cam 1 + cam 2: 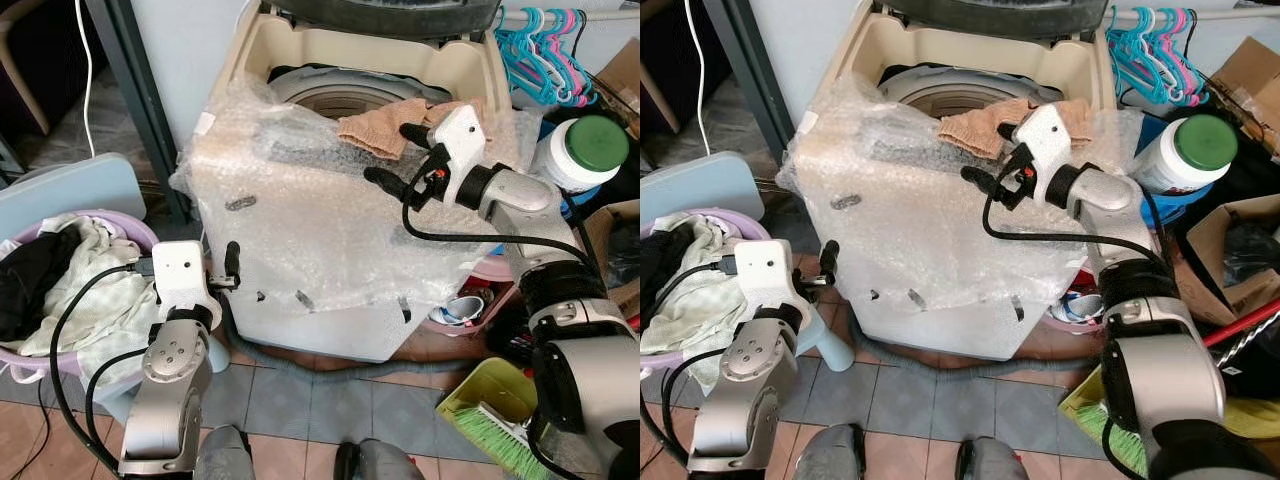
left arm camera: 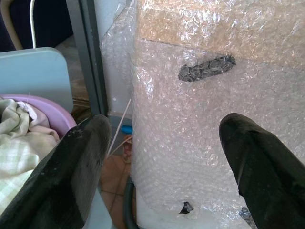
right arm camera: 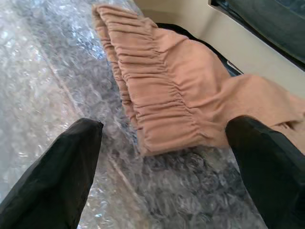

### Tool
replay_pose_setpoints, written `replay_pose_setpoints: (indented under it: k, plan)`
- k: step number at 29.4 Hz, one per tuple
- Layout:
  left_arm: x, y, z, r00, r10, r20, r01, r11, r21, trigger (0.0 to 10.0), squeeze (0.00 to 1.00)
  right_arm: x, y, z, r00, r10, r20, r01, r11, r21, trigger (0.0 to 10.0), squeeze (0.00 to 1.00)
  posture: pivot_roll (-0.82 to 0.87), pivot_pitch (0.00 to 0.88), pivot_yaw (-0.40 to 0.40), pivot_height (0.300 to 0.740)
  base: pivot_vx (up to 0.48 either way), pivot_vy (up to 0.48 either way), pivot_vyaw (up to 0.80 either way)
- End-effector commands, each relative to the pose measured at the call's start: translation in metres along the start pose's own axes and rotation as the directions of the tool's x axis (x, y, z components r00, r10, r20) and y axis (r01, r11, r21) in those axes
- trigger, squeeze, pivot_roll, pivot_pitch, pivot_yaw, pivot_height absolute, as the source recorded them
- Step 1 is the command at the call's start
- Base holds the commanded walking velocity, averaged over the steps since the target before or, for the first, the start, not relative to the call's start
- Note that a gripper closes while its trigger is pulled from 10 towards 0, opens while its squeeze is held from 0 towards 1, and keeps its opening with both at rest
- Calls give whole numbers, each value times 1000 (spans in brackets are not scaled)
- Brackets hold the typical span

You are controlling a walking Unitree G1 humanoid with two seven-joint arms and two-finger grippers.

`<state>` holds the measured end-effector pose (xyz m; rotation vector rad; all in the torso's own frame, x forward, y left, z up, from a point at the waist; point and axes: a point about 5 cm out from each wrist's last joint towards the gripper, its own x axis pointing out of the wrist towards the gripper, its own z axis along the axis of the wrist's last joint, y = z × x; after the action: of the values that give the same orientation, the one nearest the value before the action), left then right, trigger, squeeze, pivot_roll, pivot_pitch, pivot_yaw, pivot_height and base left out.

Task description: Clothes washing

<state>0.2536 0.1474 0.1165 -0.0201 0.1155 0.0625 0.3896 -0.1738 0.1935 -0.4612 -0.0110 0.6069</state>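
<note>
Down by the purple laundry basket [image 1: 140, 232] the left gripper [image 1: 232, 268] hangs with fingers spread and empty, while farther off the right gripper [image 1: 393, 152], also spread, hovers beside the tan garment [image 1: 385, 126] draped over the bubble-wrapped washing machine's [image 1: 330, 240] rim.

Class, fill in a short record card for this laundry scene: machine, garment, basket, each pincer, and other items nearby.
Machine: top-loading washing machine, lid up, body wrapped in bubble wrap
Garment: tan cloth draped over the front rim of the tub
Basket: purple basket on the robot's left, holding pale and dark clothes
Right pincer: open, poised over the wrapped top beside the tan cloth
Left pincer: open, low by the machine's front
Nearby: green-lidded jar, hangers
</note>
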Motion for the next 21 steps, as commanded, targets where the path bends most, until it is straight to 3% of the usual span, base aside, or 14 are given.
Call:
replay_pose_setpoints:
  k: [1, 3, 4, 5, 6, 12, 14, 16, 18, 21]
  plan:
    - [0, -1, -1, 1000, 0, -5, 0, 1000, 10, 10000, 0, -4, -32, 21, 970, -238, 54, 239, 971, 1, 10000, 0, 51, 81, -57, 740, 0, 0, 0]
    - [-1, 0, -2, 1000, 5, -8, -5, 1000, 13, 10000, 0, -8, -45, 33, 932, -345, 111, 344, 939, 26, 10000, 0, 51, 81, -58, 740, 0, 0, 0]
    - [-1, 0, -2, 1000, 5, -8, -5, 1000, 13, 10000, 0, -8, -45, 33, 932, -345, 111, 344, 939, 26, 10000, 0, 51, 81, -58, 740, 0, 0, 0]
    - [-1, 1, -2, 1000, 8, -10, -8, 1000, 13, 10000, 0, -16, -56, 42, 892, -419, 168, 423, 906, 14, 10000, 0, 50, 82, -59, 740, 0, 0, 0]
    - [-1, 1, -2, 1000, 9, -11, -9, 1000, 13, 10000, 0, -19, -59, 44, 878, -444, 181, 450, 893, 7, 10000, 0, 50, 82, -59, 740, 0, 0, 0]
    - [-1, 0, -3, 1000, 4, -13, -4, 1000, 11, 10000, 0, -33, -76, 36, 841, -522, 142, 528, 849, -6, 10000, 0, 39, 84, -59, 740, 0, 0, 0]
    - [-1, -1, -3, 1000, -2, -13, 2, 1000, 9, 10000, 0, -39, -78, 32, 848, -511, 140, 510, 859, 41, 10000, 0, 37, 85, -57, 740, 0, 0, 0]
    - [-1, -1, -3, 1000, -4, -14, 4, 1000, 10, 10000, 0, -39, -70, 29, 908, -388, 158, 379, 921, 86, 10000, 0, 36, 86, -56, 740, 0, 0, 0]
    - [-1, -1, -3, 1000, -4, -14, 5, 1000, 10, 10000, 0, -40, -59, 26, 936, -300, 185, 288, 954, 88, 10000, 0, 34, 85, -56, 740, 0, 0, 0]
    - [0, -1, -3, 1000, -6, -13, 7, 1000, 8, 10000, 0, -40, -52, 20, 946, -279, 167, 272, 960, 65, 10000, 0, 31, 85, -56, 740, 0, 0, 0]
